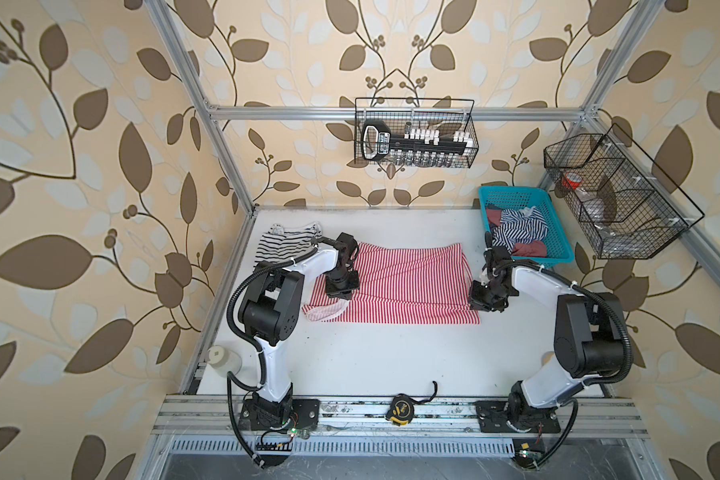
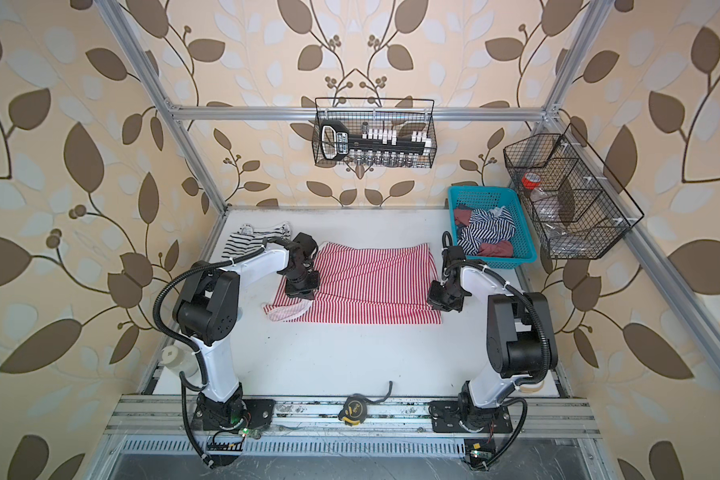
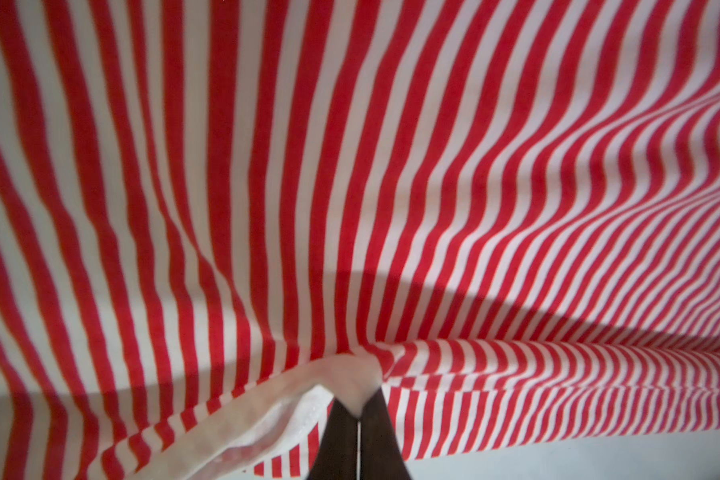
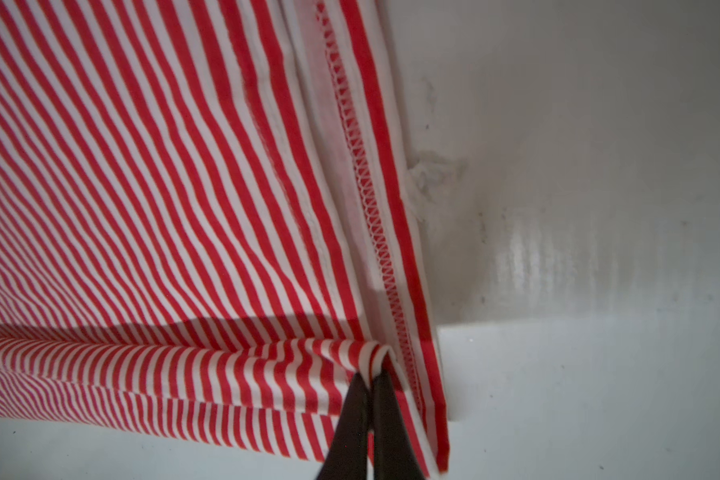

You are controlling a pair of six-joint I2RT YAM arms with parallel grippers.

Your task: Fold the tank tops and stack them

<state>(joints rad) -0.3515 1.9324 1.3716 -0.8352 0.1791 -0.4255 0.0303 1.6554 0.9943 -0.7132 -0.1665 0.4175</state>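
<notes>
Near edge: a yellow-and-black tape measure (image 1: 399,409) lies on the metal rail along the near edge of the tabletop (image 1: 371,361), well apart from any cloth.
Left claw: the left claw (image 1: 341,296) is pressed together on the white trim of the red-and-white tank top (image 1: 400,282), near that top's left end; the wrist view shows the trim nipped between the 2 tips.
Right claw: the right claw (image 1: 485,305) is pressed together on a small fold of striped cloth right beside the stitched hem, at the top's right end.
Red-and-white tank top: mid-tabletop, spread lengthwise between the 2 arms, with 1 layer held above the rest and a shadow under it.
Step, as a judgement: a lengthwise fold, near side carried toward the far side.
Far-left corner: the black-and-white tank top (image 1: 283,243) lies flat, partly hidden by the left arm and just beside the red one.
Far-right corner: the turquoise basket (image 1: 512,192) holds the navy-and-white tank top (image 1: 516,230), crumpled among dull red cloth.
Risk 1: both pinches are thin, so the trim or the hem fold could slip out under tension.
Risk 2: uneven travel of the 2 claws would skew the fold line.
Risk 3: pulling the claws apart would stretch the knit.
Risk 4: the loose pale end at the near-left could trail and bunch under the fold.
</notes>
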